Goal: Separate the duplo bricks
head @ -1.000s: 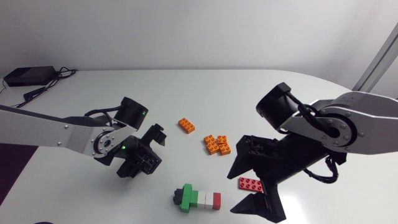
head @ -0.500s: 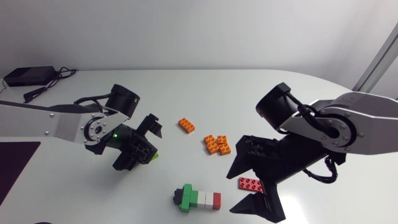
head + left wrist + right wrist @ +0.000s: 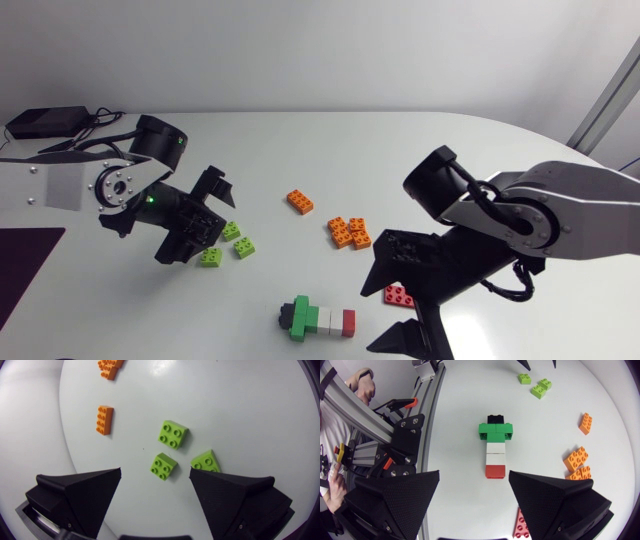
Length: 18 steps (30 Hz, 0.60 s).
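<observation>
Three lime-green bricks [image 3: 173,434] lie loose on the worktop [image 3: 330,150]. One orange brick [image 3: 300,201] sits alone, and the orange cluster [image 3: 350,232] near it looks like three more (packed too close to be sure). There is one flat red brick [image 3: 398,293] and one joined stack [image 3: 318,318] in four colours: black, green, white, red.

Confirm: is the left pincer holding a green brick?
No, the left pincer is open, and the three green bricks lie loose by its fingertips, none gripped.
</observation>
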{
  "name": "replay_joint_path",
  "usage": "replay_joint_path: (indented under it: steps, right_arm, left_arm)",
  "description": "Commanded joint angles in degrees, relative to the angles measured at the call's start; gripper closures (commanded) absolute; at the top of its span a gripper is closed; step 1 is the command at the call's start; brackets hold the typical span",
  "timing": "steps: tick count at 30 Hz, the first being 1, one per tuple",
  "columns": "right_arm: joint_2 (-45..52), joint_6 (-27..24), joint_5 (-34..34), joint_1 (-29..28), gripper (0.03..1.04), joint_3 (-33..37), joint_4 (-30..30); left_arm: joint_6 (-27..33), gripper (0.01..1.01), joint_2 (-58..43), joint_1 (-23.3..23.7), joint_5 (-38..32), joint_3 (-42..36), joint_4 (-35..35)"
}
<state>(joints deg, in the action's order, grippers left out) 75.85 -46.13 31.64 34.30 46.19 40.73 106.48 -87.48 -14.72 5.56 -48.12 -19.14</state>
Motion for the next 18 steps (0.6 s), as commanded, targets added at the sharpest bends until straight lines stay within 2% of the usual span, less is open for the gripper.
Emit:
replay_joint_path:
  steps: [1, 9, 18]
  right_arm:
    - [0.43, -0.89, 0.0, 0.41, 0.07, -1.72, -0.04]
    - [0.26, -0.89, 0.27, 0.32, 0.07, -1.99, 0.05]
    - [0.0, -0.98, 0.27, 0.06, 0.07, -2.34, 0.05]
  left_arm:
    - [2.86, 0.072, -1.9, 1.62, -0.29, 1.18, -0.38]
    - [3.21, 0.072, -3.84, 2.59, -0.46, 3.38, 0.42]
    - [2.33, 0.07, -7.44, 1.45, -0.46, 2.77, 2.7]
